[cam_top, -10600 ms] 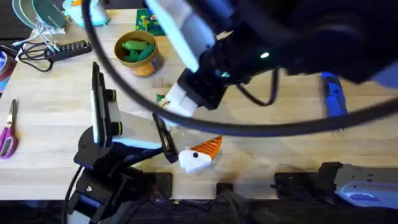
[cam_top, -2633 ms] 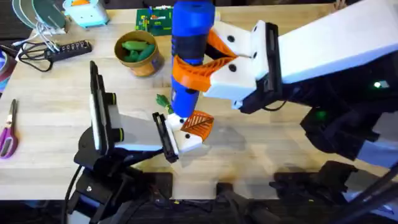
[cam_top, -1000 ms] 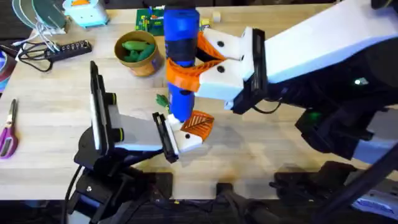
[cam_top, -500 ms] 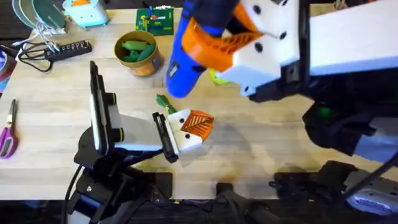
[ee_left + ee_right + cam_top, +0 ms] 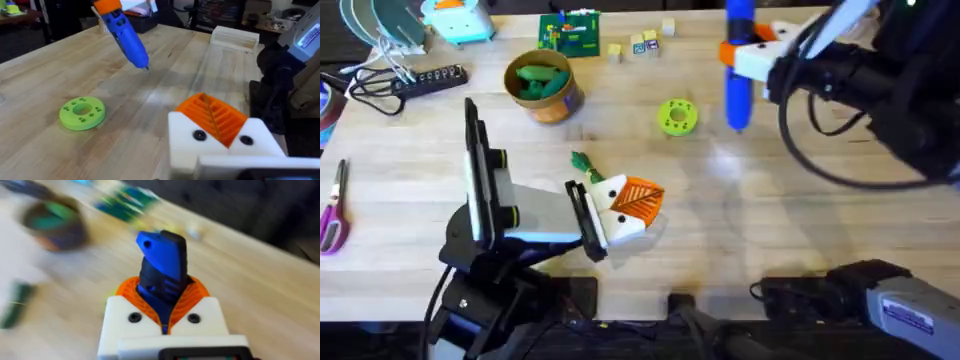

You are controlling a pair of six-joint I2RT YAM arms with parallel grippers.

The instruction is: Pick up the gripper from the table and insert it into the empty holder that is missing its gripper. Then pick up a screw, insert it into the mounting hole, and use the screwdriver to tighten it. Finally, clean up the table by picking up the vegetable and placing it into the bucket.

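Observation:
The orange ribbed gripper (image 5: 638, 197) (image 5: 212, 116) sits in the white holder (image 5: 620, 222) (image 5: 220, 147) at the tip of my left gripper (image 5: 632, 208) (image 5: 210, 112), which rests low over the table (image 5: 740, 240) with its fingers together. Two dark screw heads show in the holder's face. My right gripper (image 5: 750, 55) (image 5: 162, 307) hangs over the back right, shut on the blue screwdriver (image 5: 738, 70) (image 5: 125, 35) (image 5: 162, 265), tip down. The dark green vegetable (image 5: 582, 163) lies just behind the left gripper. The tan bucket (image 5: 560, 103) holds green pieces.
A green round disc (image 5: 677, 116) (image 5: 82, 111) lies between the two grippers. Small blocks (image 5: 640, 45) and a green board (image 5: 570, 32) line the back edge. A power strip (image 5: 420, 80) and purple scissors (image 5: 332, 210) lie at the left.
My right gripper has lifted the screwdriver off the left arm's tip and carried it to the back right. The left arm has stayed still.

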